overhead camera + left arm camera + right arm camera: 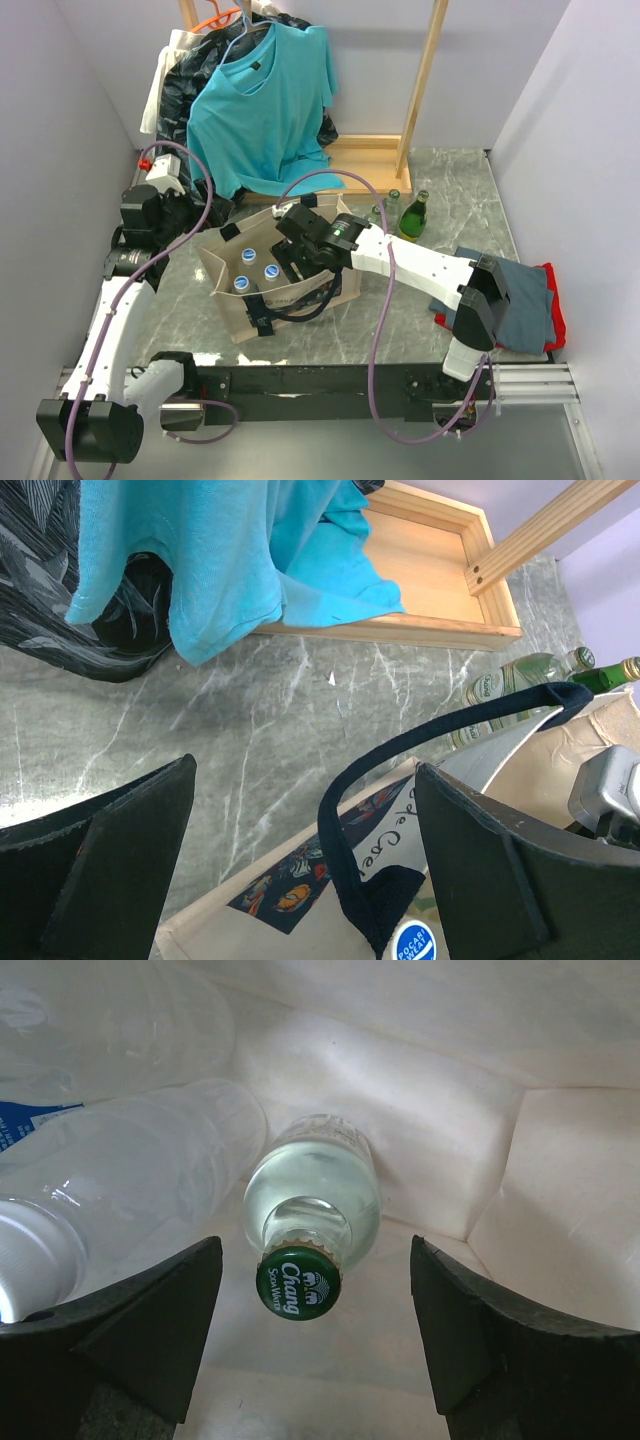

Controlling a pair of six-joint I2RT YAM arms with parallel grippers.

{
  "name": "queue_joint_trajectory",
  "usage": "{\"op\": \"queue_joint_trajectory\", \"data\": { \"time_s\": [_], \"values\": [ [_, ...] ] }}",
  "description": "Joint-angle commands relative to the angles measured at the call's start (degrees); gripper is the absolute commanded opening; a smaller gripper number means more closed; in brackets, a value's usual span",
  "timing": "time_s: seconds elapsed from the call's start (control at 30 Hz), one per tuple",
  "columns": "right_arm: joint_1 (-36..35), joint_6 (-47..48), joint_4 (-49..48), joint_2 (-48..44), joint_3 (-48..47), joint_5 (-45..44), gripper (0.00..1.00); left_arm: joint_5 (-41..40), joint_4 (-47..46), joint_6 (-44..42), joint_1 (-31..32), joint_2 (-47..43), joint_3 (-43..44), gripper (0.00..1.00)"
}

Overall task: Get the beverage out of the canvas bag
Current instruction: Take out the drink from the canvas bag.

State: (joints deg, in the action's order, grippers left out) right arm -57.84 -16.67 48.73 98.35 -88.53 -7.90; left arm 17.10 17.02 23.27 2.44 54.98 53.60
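**One Chang glass bottle (312, 1200) upright inside the canvas bag (228, 295), ungripped**

Stands in a corner of the bag's pale interior, green cap up, just beside clear plastic water bottles (150, 1170) with blue-and-white caps. Sits between the black fingers of the right gripper (315, 1350), down inside the bag mouth. Fingers spread wide on either side of the cap, touching nothing, holding nothing.

At the bag's far left edge: left gripper (305, 880), likewise wide open and empty, one black strap handle (335, 820) hanging down the bag's outside beyond its fingers, unclamped.

Beyond the bag on the grey marble table (320, 345): green glass bottles (413, 215), standing. Farther back, a teal T-shirt (262, 110) on a hanger against a wooden rack (425, 80). Off to the right, folded grey and red clothes (525, 300).
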Motion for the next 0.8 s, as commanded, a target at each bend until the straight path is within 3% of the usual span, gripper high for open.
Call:
{"op": "queue_joint_trajectory", "data": {
  "time_s": [0.0,0.77],
  "values": [
    [0.36,-0.56,-1.27,-1.75,-0.15,-1.06,0.82,0.74,-1.46,-0.15,-0.15,-0.58,-0.17,0.96],
    [0.98,-0.21,-1.88,-1.14,1.52,0.96,0.81,0.74,-1.55,-0.15,-0.15,-0.49,-0.34,0.96]
  ]
}}
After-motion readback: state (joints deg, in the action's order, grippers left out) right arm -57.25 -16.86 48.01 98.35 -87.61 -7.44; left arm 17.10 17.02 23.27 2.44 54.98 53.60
